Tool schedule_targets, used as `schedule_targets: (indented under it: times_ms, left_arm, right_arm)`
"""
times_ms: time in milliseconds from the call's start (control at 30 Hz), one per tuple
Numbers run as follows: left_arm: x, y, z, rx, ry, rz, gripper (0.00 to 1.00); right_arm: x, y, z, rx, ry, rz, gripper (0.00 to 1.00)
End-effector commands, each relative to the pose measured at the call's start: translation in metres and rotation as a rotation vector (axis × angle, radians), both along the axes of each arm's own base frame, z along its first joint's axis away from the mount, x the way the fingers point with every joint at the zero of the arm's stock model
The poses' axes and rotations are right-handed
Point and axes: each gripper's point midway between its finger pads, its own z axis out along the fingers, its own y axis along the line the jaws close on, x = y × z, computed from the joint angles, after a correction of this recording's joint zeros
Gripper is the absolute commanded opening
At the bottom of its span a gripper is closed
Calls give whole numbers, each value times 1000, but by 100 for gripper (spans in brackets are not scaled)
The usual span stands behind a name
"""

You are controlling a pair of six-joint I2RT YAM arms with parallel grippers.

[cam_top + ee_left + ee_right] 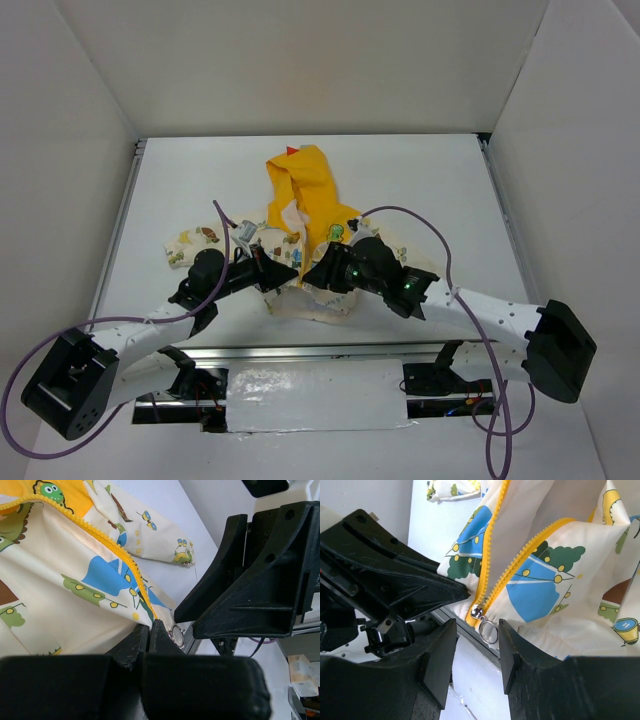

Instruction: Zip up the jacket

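The jacket (290,235) lies on the white table with its yellow hood (303,185) pointing away from the arms. It is cream with cartoon prints. Its yellow zip (117,550) is parted above the slider (477,611). My left gripper (149,629) is shut on the jacket's bottom hem, just left of the zip's lower end. A silver ring pull (489,631) hangs from the slider. My right gripper (476,627) is open, with a finger on each side of the ring and neither touching it. From above, both grippers (300,277) meet at the hem.
The hem is held up above the table, short of the metal rail at the near edge. One sleeve (195,243) stretches left and the other (165,545) lies on the white table (420,180). White walls enclose the table on three sides. The two grippers are almost touching.
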Motion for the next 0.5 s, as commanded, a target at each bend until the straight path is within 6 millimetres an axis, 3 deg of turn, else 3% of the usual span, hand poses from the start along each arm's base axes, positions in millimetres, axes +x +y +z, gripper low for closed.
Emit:
schedule_targets:
  times_ms: [0,467]
  left_arm:
    - [0,-6,20,-26,-92,-35,0]
    - [1,-6,21,-25,-98,-33,0]
  right_arm:
    - [6,13,22,40,-55,28,46]
    - [-3,13,9,46,-15,56,43]
